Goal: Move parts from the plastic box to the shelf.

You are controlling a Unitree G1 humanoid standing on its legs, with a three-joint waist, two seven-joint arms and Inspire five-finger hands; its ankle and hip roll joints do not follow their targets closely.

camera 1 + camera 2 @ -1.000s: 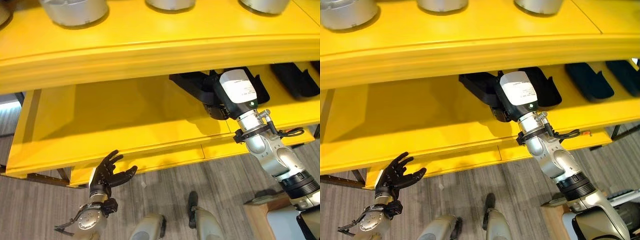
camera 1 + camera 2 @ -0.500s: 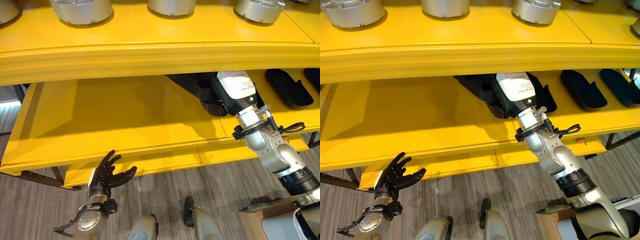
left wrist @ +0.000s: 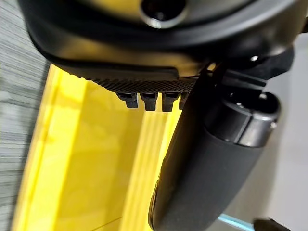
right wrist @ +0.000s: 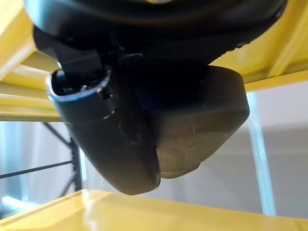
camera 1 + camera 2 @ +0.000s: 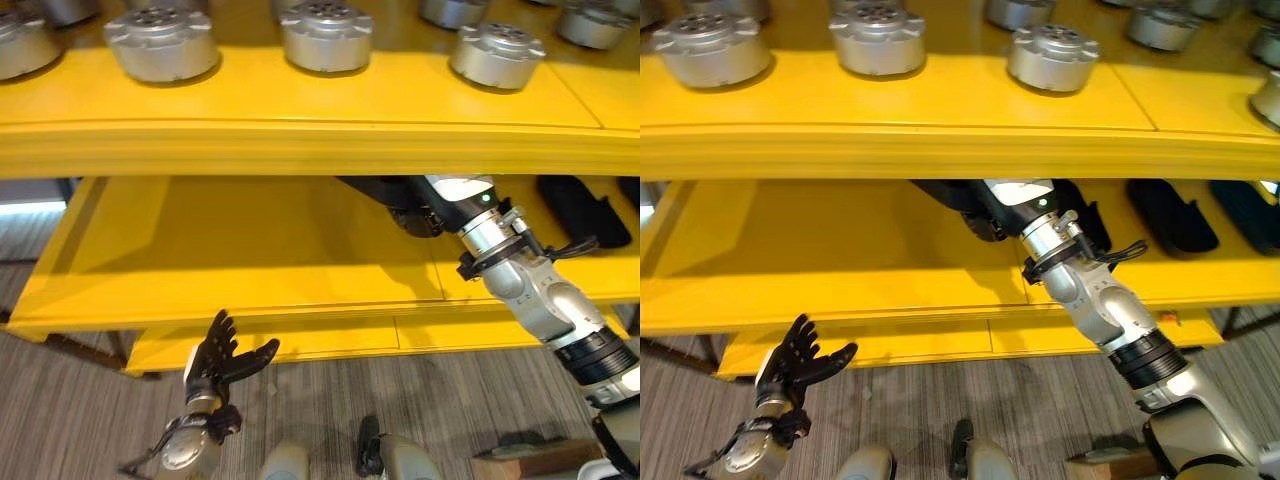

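A yellow shelf stands in front of the robot, its top level carrying a row of round silver metal parts. The right arm reaches deep onto the lower level, under the top board's front edge, where the right hand sits against a black moulded part. In the right wrist view the thumb lies along that dark, rounded part and the hand looks closed round it, the part held just above the yellow lower board. More black parts lie farther along the same level, to the right. The left hand hangs low in front of the shelf's bottom edge, over the grey floor, fingers spread and holding nothing.
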